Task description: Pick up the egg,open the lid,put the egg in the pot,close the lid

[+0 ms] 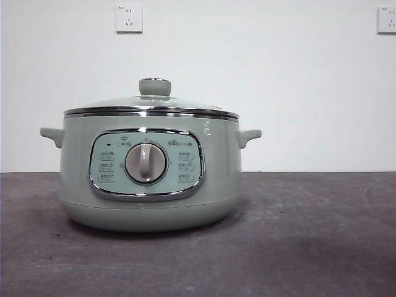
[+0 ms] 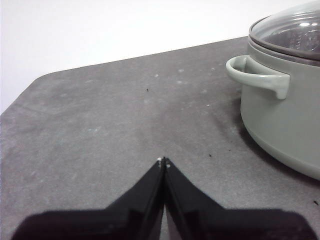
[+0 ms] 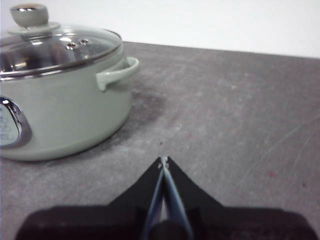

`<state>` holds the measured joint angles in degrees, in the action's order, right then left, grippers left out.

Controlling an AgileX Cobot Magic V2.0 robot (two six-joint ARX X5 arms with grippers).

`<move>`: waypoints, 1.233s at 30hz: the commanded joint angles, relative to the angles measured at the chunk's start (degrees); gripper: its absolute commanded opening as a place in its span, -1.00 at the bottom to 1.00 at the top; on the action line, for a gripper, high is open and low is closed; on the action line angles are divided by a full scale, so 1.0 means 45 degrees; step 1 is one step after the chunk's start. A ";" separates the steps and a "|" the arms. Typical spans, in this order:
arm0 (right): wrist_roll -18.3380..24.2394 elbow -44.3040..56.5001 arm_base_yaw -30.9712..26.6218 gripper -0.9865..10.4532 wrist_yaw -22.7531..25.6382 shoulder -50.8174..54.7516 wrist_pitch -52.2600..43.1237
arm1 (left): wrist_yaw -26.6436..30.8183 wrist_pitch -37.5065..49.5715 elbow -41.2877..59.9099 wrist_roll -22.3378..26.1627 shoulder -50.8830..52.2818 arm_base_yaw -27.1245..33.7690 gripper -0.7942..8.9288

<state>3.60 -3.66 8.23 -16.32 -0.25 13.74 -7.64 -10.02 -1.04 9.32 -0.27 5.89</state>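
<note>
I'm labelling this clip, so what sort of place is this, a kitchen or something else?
Probably a lab or test bench, not a kitchen: a bare dark grey table, a plain white wall with power sockets, and just a cooker with its lid on.

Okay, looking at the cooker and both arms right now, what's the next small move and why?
Probably open the right gripper and look for the egg, which none of the views shows. The lid sits closed on the pot, and both the right and left gripper are shut, empty, above bare table beside it.
</note>
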 commanded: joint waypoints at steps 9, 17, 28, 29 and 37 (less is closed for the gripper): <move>-0.0495 0.0413 -0.0005 -0.83 0.0019 0.0044 -0.0034 | 0.0015 0.0010 0.0180 -0.0117 0.0039 0.0053 -0.84; -0.0491 0.0403 0.0010 -0.83 0.0039 0.0029 0.0005 | 0.0015 0.0010 0.0180 -0.0117 0.0039 0.0053 -0.84; -0.0491 0.0403 0.0010 -0.83 0.0034 0.0029 0.0005 | 0.0015 0.0010 0.0180 -0.0117 0.0039 0.0053 -0.84; -0.0491 0.0403 0.0010 -0.83 0.0034 0.0029 0.0005 | 0.0010 0.0010 0.0180 -0.0117 0.0039 0.0053 -0.84; -0.0491 0.0398 0.0010 -0.83 0.0034 0.0029 0.0005 | 0.0015 0.0015 0.0180 -0.0117 0.0039 0.0053 -0.84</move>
<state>2.09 -2.55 8.23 -16.32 -0.25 13.69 -7.64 -10.02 -1.04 9.32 -0.27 5.89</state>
